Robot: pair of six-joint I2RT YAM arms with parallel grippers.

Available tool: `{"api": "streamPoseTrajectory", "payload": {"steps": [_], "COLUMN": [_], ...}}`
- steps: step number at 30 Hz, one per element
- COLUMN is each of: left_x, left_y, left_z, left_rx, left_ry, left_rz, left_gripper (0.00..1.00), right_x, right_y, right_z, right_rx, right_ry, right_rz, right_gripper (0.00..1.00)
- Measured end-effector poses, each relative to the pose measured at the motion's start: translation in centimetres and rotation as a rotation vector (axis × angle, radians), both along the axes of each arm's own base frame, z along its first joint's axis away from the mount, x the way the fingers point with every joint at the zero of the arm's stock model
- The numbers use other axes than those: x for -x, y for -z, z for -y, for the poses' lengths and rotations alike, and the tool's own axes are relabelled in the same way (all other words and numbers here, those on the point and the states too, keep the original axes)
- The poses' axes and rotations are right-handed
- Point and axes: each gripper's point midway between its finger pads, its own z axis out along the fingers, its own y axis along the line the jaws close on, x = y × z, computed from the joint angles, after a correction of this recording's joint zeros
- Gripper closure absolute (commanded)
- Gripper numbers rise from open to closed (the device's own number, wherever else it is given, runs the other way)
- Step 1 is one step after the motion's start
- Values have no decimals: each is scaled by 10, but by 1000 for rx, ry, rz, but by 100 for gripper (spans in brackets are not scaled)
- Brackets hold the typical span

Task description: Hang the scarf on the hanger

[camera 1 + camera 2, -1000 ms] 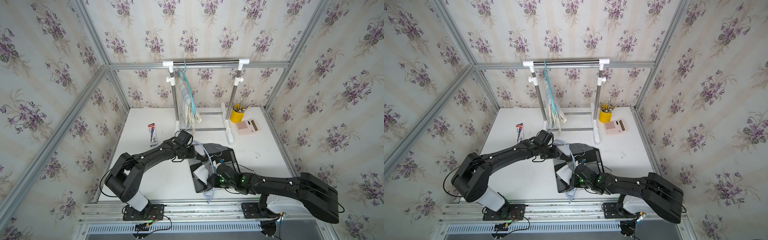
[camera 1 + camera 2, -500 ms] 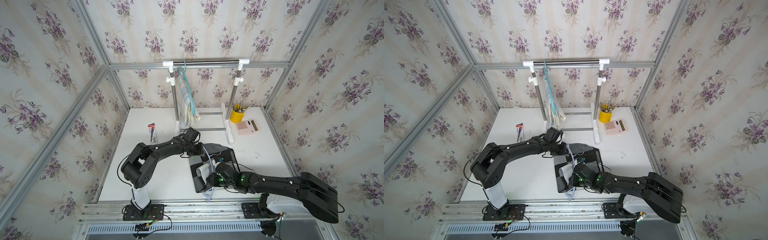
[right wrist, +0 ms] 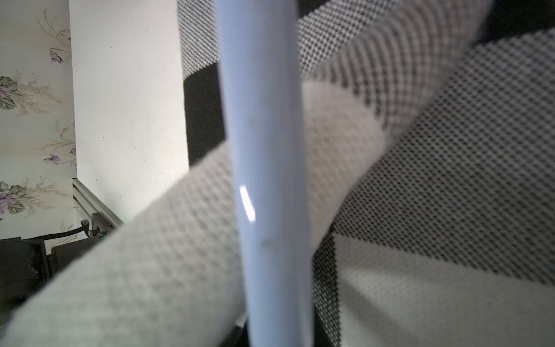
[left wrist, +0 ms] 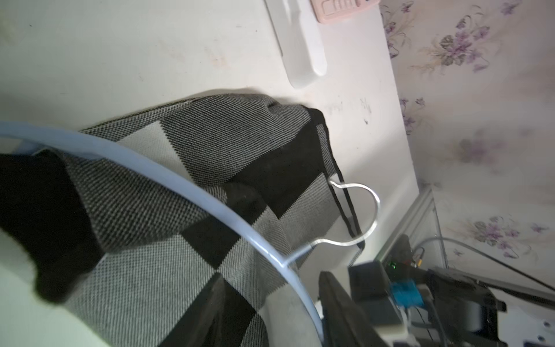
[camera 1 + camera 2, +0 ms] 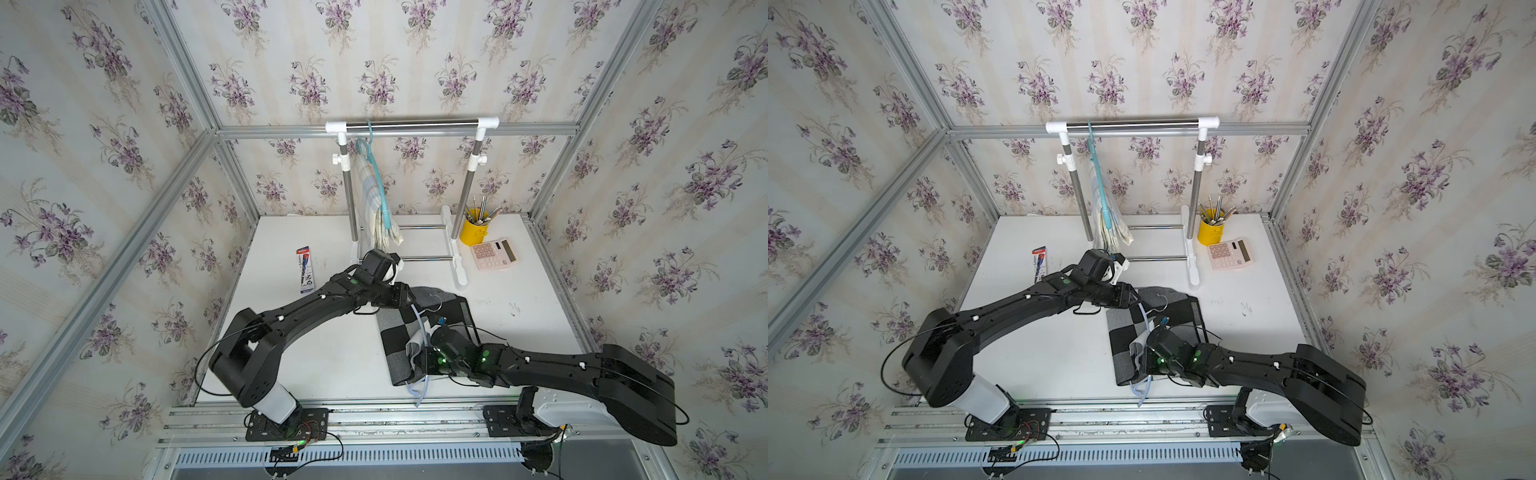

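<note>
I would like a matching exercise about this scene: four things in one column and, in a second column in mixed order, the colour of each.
Things:
1. cup
2. calculator
3. scarf on the table
4. hanger on the rail

Colours:
A. pink
B. black and grey checks
C. yellow
D. teal

Pairs: 1-C, 2-A, 3-B, 4-D

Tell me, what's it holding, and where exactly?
The right tool grips the pale blue hanger by one arm. The left tool does not hold the scarf.
</note>
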Motion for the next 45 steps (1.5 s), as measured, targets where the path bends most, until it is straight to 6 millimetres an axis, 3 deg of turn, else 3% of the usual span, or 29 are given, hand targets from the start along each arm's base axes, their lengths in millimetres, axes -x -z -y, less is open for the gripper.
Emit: {"api": "streamPoseTrajectory", "payload": {"steps": [2,5,10,16,22,26,29,35,40,45], "left_x": [14,39,77,86,77,72,68,57,54,54], "left_y": [-1,12,45,79,99,105,98,64,54,46], "left_z": [-12,-26,-22,16,49,50,41,29,10,-18], "left_rx": [-1,-9,48,112,95,39,0,-43,-110,-180], "left_ry": [3,18,86,140,131,108,73,47,7,-69], "left_rz": [1,-35,-140,-217,-196,-153,-130,-39,-9,21], "left_gripper": [63,83,91,96,83,61,52,46,45,45], "right_x": [-1,-2,-2,-1,-1,-2,-3,-8,-10,-11], "right_y": [-1,-4,-5,-5,-5,-4,-9,-14,-21,-31], "right_z": [-1,-3,-3,-1,4,10,7,10,10,6], "right_rx": [-1,-5,1,11,33,65,60,97,116,108], "right_ry": [-1,-4,-8,-13,1,16,-9,-37,-80,-152], "right_rz": [3,6,7,6,-2,0,22,79,126,190], "right_gripper": [100,100,100,100,100,100,100,100,72,59]}}
